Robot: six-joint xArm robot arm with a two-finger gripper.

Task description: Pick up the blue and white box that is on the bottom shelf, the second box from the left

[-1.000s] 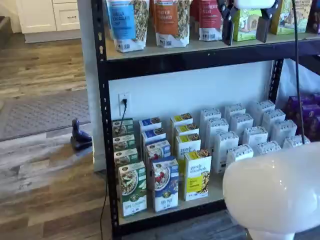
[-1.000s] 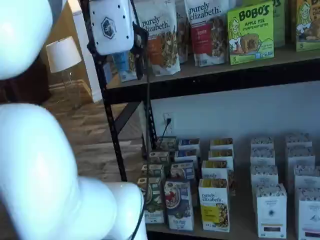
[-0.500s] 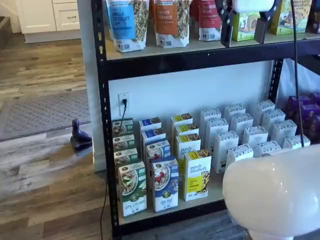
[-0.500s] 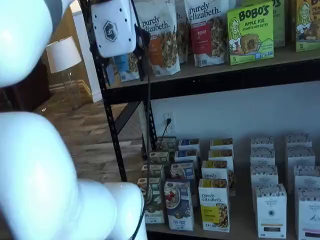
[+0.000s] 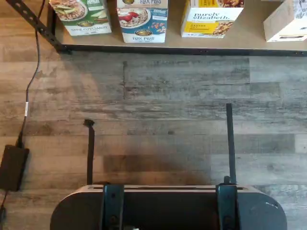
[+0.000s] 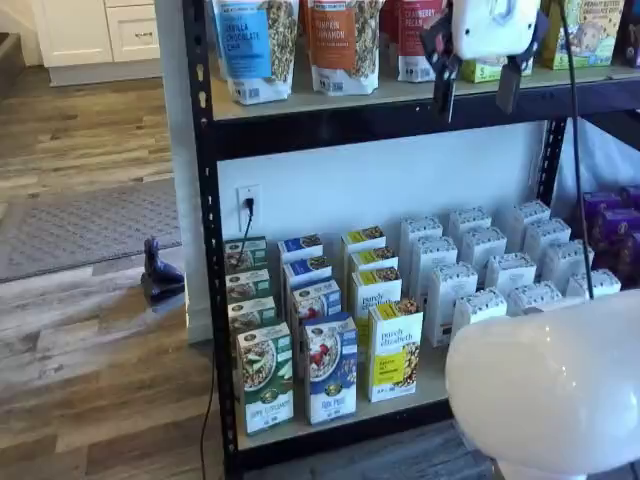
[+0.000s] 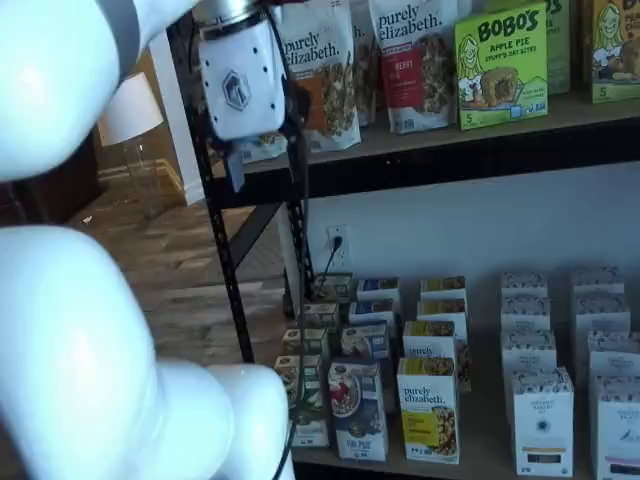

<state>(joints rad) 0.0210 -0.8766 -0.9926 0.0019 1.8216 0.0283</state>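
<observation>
The blue and white box [image 6: 331,368] stands at the front of the bottom shelf [image 6: 437,386], between a green-and-white carton [image 6: 265,378] and a yellow-and-white carton [image 6: 395,350]. It also shows in a shelf view [image 7: 357,410] and in the wrist view [image 5: 142,21], with more blue cartons in a row behind it. My gripper [image 6: 474,95] hangs high in front of the upper shelf, far above the box and off to its right. A plain gap shows between its two black fingers and nothing is in them. It also shows in a shelf view [image 7: 266,165].
Pouches [image 6: 343,40] and green Bobo's boxes [image 7: 502,65] fill the upper shelf. White cartons [image 6: 480,280] stand in rows right of the yellow ones. My white arm body [image 6: 550,380] blocks the lower right. A cable and power adapter [image 5: 12,167] lie on the wood floor.
My gripper has come down a little in front of the upper shelf and shifted slightly left, more of its white body now showing. The boxes have not moved.
</observation>
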